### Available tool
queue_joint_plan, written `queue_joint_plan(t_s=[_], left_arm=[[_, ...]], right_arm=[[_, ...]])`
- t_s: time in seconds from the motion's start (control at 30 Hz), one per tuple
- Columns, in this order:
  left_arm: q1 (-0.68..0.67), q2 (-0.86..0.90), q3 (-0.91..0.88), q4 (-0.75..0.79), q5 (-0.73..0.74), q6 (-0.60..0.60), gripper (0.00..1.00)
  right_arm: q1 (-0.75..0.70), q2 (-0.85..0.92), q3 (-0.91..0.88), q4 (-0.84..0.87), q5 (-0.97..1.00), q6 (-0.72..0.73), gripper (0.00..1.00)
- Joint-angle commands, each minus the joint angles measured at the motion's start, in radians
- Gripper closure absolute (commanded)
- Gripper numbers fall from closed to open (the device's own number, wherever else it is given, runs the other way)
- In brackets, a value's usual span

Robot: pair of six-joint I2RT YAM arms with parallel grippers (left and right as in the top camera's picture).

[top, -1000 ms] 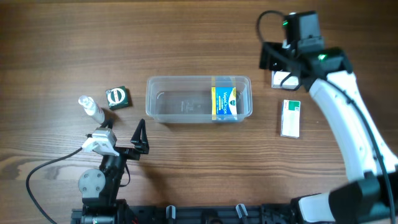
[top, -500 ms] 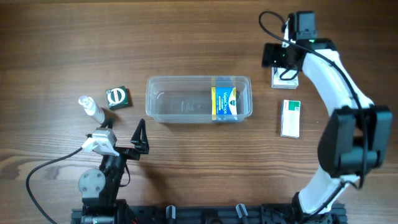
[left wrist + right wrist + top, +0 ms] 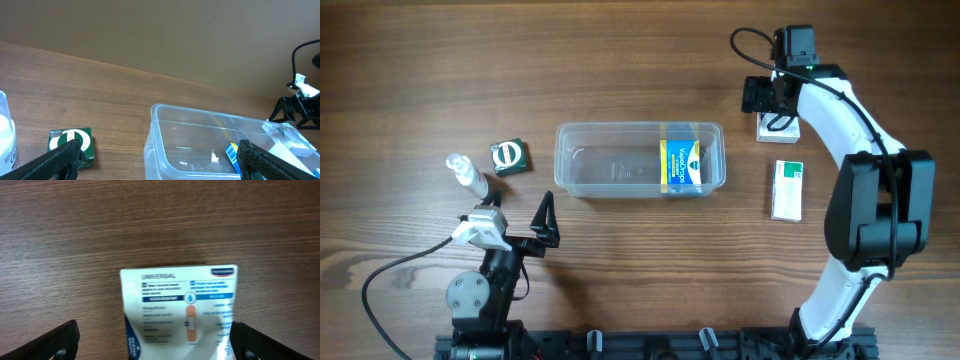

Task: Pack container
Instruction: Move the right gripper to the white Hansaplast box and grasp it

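The clear plastic container (image 3: 640, 160) lies mid-table with a blue and yellow box (image 3: 683, 163) in its right end; it also shows in the left wrist view (image 3: 165, 150). My right gripper (image 3: 778, 118) is open above a white plaster box (image 3: 180, 307) at the far right, its fingers apart on either side of it. My left gripper (image 3: 525, 232) is open and empty near the front left, pointing at the container. A white and green box (image 3: 787, 189) lies right of the container. A green box (image 3: 509, 157) and a small clear bottle (image 3: 467, 175) lie left of it.
A black cable (image 3: 755, 40) loops off the right arm at the back. The left arm's base (image 3: 475, 295) and its cable sit at the front left edge. The wooden table (image 3: 620, 60) runs bare along the back.
My right arm has swung in over the white plaster box and lowered toward it. The left arm and all the objects have stayed put.
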Motion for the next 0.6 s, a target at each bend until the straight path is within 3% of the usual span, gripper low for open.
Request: queue_joint_plan(t_s=[0.0, 0.57], left_arm=[[-0.006, -0.007, -0.004, -0.005, -0.003, 0.016, 0.00], [-0.006, -0.007, -0.004, -0.005, -0.003, 0.016, 0.00]], right_arm=[[-0.003, 0.000, 0.009, -0.003, 0.048, 0.012, 0.02], [-0.025, 0.093, 0.007, -0.008, 0.008, 0.063, 0.01]])
